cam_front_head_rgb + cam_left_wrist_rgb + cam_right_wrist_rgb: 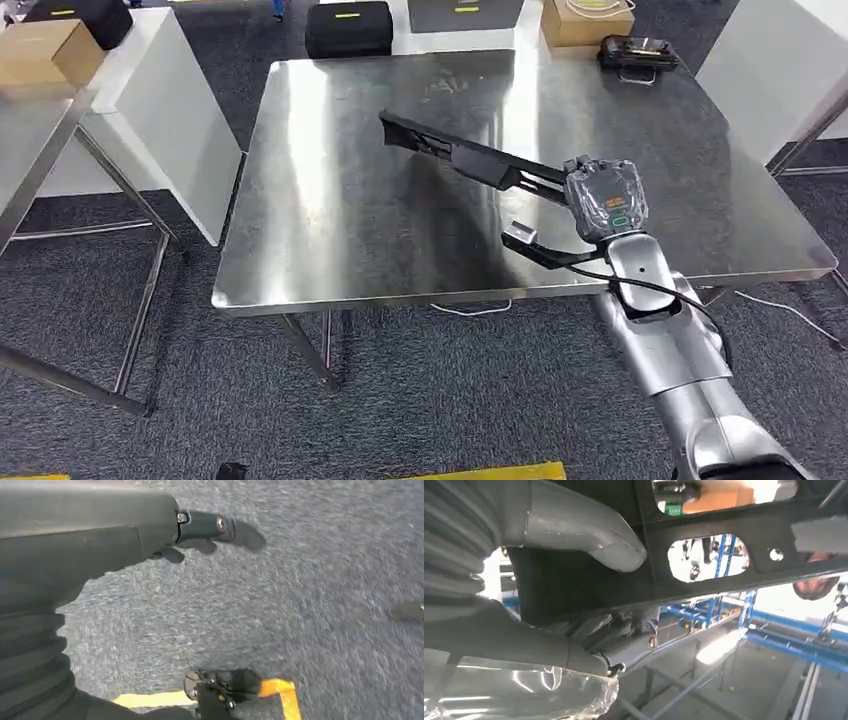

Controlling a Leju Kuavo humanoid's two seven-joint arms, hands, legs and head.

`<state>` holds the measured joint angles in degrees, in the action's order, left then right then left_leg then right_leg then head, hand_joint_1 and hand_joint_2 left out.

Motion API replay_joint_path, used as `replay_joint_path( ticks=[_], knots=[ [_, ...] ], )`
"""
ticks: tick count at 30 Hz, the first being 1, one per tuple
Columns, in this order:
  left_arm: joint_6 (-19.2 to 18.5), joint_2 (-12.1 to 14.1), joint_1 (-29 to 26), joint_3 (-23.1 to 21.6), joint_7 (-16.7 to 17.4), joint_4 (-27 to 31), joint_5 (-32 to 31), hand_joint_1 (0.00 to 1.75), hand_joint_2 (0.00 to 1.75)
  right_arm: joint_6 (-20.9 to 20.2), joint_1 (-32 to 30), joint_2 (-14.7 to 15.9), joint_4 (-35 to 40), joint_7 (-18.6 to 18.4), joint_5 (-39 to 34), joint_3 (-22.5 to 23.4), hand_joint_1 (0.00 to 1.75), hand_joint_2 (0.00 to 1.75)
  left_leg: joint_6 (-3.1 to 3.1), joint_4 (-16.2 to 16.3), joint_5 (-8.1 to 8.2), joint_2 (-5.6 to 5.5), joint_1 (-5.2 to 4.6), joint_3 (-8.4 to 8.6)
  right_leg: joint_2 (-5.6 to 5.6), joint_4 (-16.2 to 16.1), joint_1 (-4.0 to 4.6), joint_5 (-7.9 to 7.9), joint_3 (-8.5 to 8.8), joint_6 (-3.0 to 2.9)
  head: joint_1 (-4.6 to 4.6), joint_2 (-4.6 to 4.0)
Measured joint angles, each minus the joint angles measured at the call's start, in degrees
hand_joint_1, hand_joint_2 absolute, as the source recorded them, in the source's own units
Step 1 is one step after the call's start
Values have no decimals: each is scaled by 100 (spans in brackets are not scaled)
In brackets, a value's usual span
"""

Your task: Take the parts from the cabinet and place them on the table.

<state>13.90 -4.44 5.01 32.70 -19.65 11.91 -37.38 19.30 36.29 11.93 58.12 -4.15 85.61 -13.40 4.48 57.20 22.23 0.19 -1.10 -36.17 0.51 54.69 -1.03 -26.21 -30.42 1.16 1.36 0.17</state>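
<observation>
Head view: the right hand (604, 198) grips a long black part (470, 160) above the steel table (330, 230); cardboard boxes (45, 50) stand beyond. Left wrist view: the left hand (90, 535) hangs over carpet (300, 605), fingers unclear. Right wrist view: thumb (584, 527) presses the part.

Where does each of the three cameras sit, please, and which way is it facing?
Head view: high on the body, facing forward and down at the shiny steel table; the silver right arm reaches in, its right hand gripping the long black plastic part.
Left wrist view: behind the hanging left hand, facing grey carpet and yellow floor tape.
Right wrist view: behind the right hand, facing the part's underside.
Head and right wrist views share that hand and part.
</observation>
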Motion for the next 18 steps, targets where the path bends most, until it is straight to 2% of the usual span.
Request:
replay_joint_path(
  ticks=[1,2,3,4,5,6,7,8,9,10,11,12,13,15,16,17,18],
  knots=[
    [0,-2,-3,0,0,4,0,0,175,6,-4,7,11,0,-4,20,175,175,26,-207,-67,7,71,170,-4,-23,81,-29,-3,26,7,0],
    [7,-11,-6,2,-13,4,2,0,175,11,6,22,9,9,-4,42,175,175,25,-292,-70,2,65,272,-27,137,52,-72,-24,16,-24,-2],
    [9,-13,-7,2,-13,4,4,0,175,9,35,28,0,9,-4,61,175,175,65,-305,-58,0,74,307,-24,490,45,-194,-202,-21,-22,0],
    [9,-13,-3,2,-22,2,11,0,175,7,34,44,-15,9,-4,72,175,175,38,-302,-41,-13,74,328,-25,916,45,-303,-454,-32,-59,0],
    [7,-28,-5,2,-42,2,13,0,175,4,-2,55,-31,15,-4,76,175,175,19,-301,-1,-33,59,351,-26,1379,31,-419,-782,-33,-57,0],
    [4,-28,-15,4,-44,2,18,0,175,4,-42,53,-48,15,-4,76,175,175,4,-295,32,-47,56,369,-26,1673,29,-462,-1025,-16,-59,0],
    [4,-33,-22,9,-44,0,20,0,175,0,-72,50,-55,20,-4,74,175,175,-14,-274,73,-54,57,390,-27,1704,28,-384,-1141,24,-55,0],
    [7,-41,-35,13,-44,0,17,0,175,-13,-82,50,-63,26,-2,74,175,175,-37,-239,131,-64,64,421,-28,1395,9,-150,-1090,107,-63,0],
    [9,-46,-38,18,-44,0,17,0,175,-22,-78,50,-68,26,-2,76,175,175,-63,-198,185,-75,77,450,-33,937,-17,101,-923,180,-59,0],
    [9,-57,-40,28,-44,0,15,0,175,-22,-74,50,-68,26,-2,79,175,175,-105,-137,265,-81,96,482,-54,324,-53,390,-657,259,-59,0],
    [13,-44,-41,39,-44,0,15,0,175,-22,-89,50,-72,26,-2,79,175,175,-163,-78,346,-85,84,501,-90,143,-48,446,-569,229,-61,0],
    [26,-13,-33,59,-44,2,15,0,175,-37,-67,35,-87,35,-2,70,175,175,-203,-33,410,-87,41,467,-69,124,-10,411,-494,221,-92,0],
    [35,-22,-37,74,-44,0,11,0,175,-37,-67,33,-87,35,-2,72,175,175,-212,-15,449,-86,42,456,-25,164,-15,371,-503,87,-83,0],
    [44,-28,-49,90,-52,0,13,0,175,-39,-83,26,-90,42,-2,70,175,175,-206,-2,516,-68,57,485,-2,167,-1,317,-505,8,-61,0],
    [61,-24,-48,101,-81,0,17,0,175,-39,-75,20,-90,44,-2,70,175,175,-226,33,557,-63,86,489,19,168,-59,293,-467,-34,-59,0],
    [85,-20,-48,116,-111,4,20,0,175,-39,-74,9,-87,46,-2,70,175,175,-270,154,617,-49,102,463,32,162,-40,274,-434,-69,-59,0],
    [122,-22,-45,129,-142,4,26,0,175,-39,-71,11,-87,48,-2,70,175,175,-320,447,750,-40,121,310,27,162,-38,247,-393,-108,-35,0]
  ],
)
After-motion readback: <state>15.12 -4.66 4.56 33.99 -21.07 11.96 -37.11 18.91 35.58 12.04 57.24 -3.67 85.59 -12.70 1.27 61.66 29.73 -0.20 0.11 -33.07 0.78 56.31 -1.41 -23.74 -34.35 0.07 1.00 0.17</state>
